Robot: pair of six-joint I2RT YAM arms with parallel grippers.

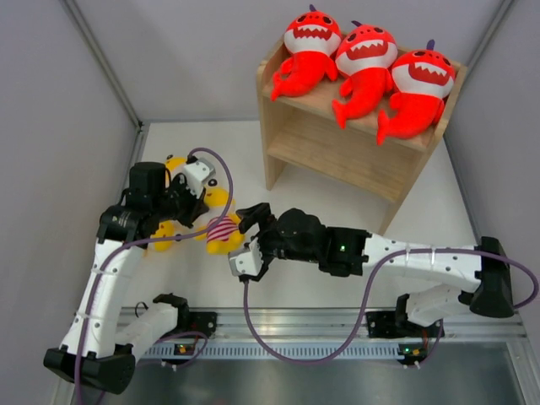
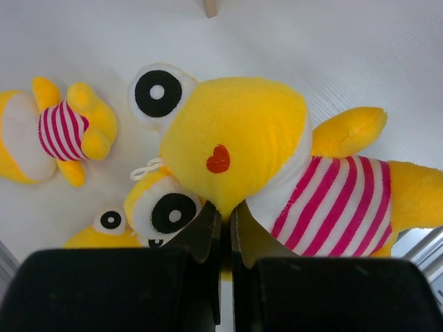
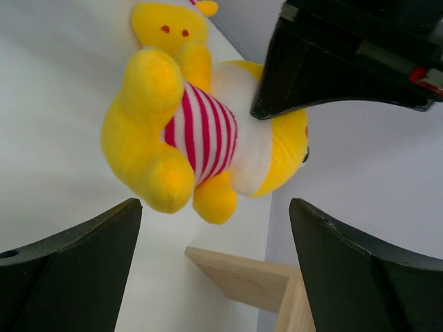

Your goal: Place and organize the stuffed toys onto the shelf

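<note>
Three red-orange sharks [image 1: 363, 63] sit in a row on the top tier of the wooden shelf [image 1: 337, 152]. My left gripper [image 2: 223, 211] is shut on the head of a yellow stuffed toy in a striped shirt [image 2: 277, 152], which hangs above the table [image 1: 222, 232]. My right gripper [image 3: 214, 207] is open, its fingers wide apart just to the right of that toy's legs [image 3: 173, 173] and not touching them. A second yellow toy [image 2: 62, 131] lies on the table, and the eyes of a third [image 2: 104, 232] show by the left fingers.
The other yellow toys [image 1: 169, 228] lie partly hidden under the left arm [image 1: 152, 194]. The shelf's lower tier [image 1: 337, 156] holds nothing. A corner of the shelf [image 3: 249, 280] shows past the right fingers. Grey walls enclose the table on both sides.
</note>
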